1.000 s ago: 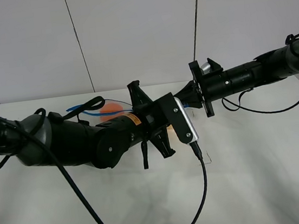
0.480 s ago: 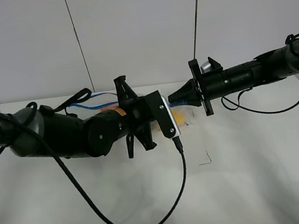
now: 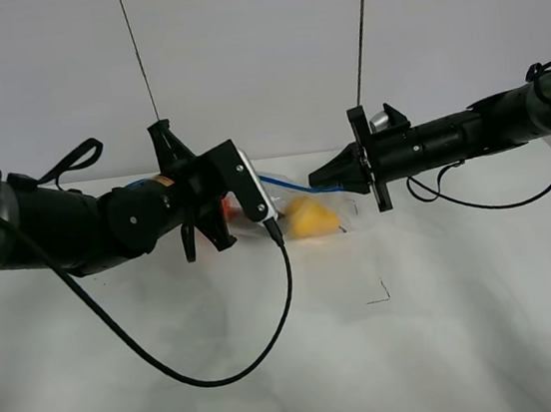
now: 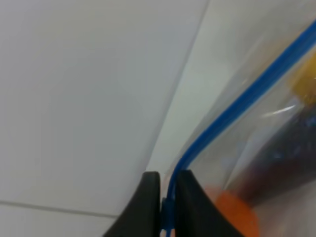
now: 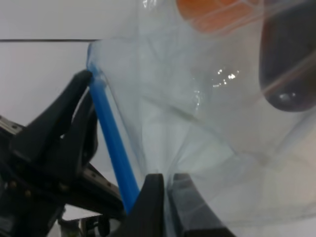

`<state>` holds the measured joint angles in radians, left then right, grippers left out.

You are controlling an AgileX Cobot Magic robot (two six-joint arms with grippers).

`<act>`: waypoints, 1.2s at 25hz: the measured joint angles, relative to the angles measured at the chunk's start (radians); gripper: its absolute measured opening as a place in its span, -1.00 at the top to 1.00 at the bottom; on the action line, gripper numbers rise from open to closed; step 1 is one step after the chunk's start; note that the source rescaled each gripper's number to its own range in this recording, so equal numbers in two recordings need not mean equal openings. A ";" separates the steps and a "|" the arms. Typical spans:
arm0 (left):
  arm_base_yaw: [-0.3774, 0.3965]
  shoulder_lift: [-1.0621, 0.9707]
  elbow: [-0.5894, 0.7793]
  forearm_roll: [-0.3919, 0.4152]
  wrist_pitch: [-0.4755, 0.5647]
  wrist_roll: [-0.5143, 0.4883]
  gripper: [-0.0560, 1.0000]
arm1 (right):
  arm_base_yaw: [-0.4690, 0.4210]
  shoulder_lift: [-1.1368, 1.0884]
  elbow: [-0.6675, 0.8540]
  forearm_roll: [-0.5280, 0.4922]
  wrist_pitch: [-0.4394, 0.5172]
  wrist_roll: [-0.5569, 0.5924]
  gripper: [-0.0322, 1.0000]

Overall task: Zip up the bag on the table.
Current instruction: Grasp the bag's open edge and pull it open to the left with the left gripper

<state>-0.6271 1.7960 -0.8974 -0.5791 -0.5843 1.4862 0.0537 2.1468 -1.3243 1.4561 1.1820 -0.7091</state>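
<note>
The clear bag [image 3: 307, 217] hangs stretched between my two grippers just above the white table [image 3: 442, 336], with a yellow fruit and an orange one showing through it. My left gripper [image 4: 168, 197] is shut on the bag's blue zip strip [image 4: 237, 103] near the middle of the bag. In the right wrist view the same strip [image 5: 112, 143] runs from those black fingers [image 5: 74, 113] towards my right gripper [image 5: 168, 197]. That gripper is shut on the bag's right end; in the high view it [image 3: 320, 176] points left at the bag. A dark purple fruit [image 5: 291, 74] shows through the plastic.
A thin black corner mark [image 3: 378, 294] lies on the table in front of the bag. The left arm's cable [image 3: 225, 368] loops down over the table's front half. A white panelled wall [image 3: 257, 57] stands close behind the table.
My left gripper has slid left along the zip strip, from beside the right gripper to about the bag's middle, uncovering the bag and its yellow fruit. The right arm has stayed still.
</note>
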 joint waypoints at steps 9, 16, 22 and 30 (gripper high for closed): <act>0.112 -0.081 0.051 -0.038 0.015 0.013 0.89 | 0.000 0.000 0.000 0.005 0.013 0.004 0.93; 0.222 -0.082 0.114 -0.038 0.016 0.015 0.89 | 0.000 0.000 0.000 0.000 0.013 0.004 0.93; 0.267 -0.082 0.123 -0.040 0.000 0.017 0.89 | 0.000 0.000 0.000 -0.006 0.013 0.004 0.93; 0.270 -0.082 0.123 -0.040 -0.004 0.017 0.89 | 0.000 0.000 0.000 -0.006 0.013 0.004 0.93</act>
<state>-0.3574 1.7137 -0.7746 -0.6190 -0.5881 1.5037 0.0537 2.1468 -1.3243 1.4501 1.1953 -0.7054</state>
